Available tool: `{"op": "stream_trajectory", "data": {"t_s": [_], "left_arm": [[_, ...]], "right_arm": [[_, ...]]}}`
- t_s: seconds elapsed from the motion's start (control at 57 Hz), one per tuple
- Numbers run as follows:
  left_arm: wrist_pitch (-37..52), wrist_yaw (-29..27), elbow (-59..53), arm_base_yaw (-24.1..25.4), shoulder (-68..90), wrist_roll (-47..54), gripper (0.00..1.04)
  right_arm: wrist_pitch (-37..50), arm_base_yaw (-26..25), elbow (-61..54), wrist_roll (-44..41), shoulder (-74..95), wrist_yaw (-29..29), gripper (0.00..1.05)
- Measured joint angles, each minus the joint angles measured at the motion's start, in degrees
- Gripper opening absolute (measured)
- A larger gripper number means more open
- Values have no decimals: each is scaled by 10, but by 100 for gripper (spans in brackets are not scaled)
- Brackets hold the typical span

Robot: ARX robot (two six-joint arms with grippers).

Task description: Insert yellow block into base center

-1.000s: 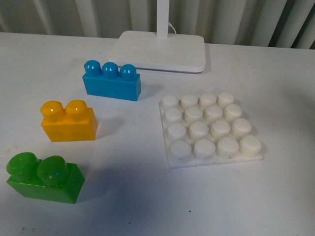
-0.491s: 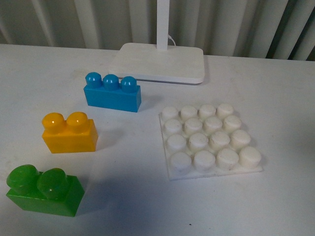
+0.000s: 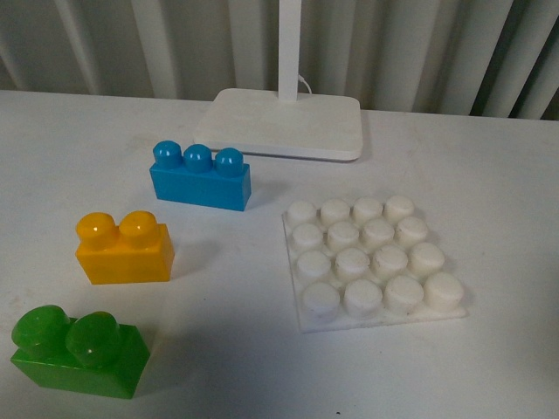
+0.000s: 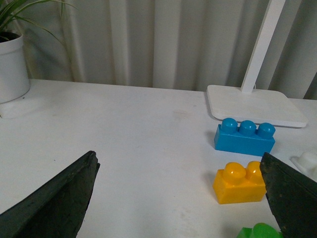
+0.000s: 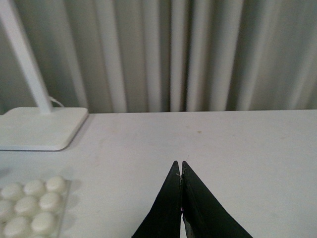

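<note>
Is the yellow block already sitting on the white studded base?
No, the yellow block stands on the table, clearly apart from the base, which carries nothing.

We look down steeply in the front view from the table's (image 3: 489,175) near edge toward the far curtain (image 3: 419,52), close enough that the base (image 3: 371,262), the yellow block (image 3: 124,253), the blue brick (image 3: 199,182) and the lamp stand plate (image 3: 288,122) fill the picture. In the left wrist view we sit low on the left, facing far and right past the wide-spread left gripper (image 4: 178,156), and share both bricks and the lamp stand plate with the front view. In the right wrist view we sit low on the right, facing the far curtain over the pressed-together right gripper (image 5: 181,163), and share only the lamp stand plate and a corner of the base.
</note>
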Motion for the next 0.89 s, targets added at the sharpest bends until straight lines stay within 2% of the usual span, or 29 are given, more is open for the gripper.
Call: {"op": "stream_trajectory", "data": {"t_s": [0.684, 0.789, 0.895], "left_arm": [[0, 0, 0, 0, 0, 0, 98], [0, 0, 0, 0, 0, 0, 98], [0, 0, 0, 0, 0, 0, 98]], "right_arm": [[-62, 3, -45, 0, -116, 5, 1], [-157, 3, -44, 0, -190, 5, 1], [-161, 3, -44, 0, -212, 5, 1]]}}
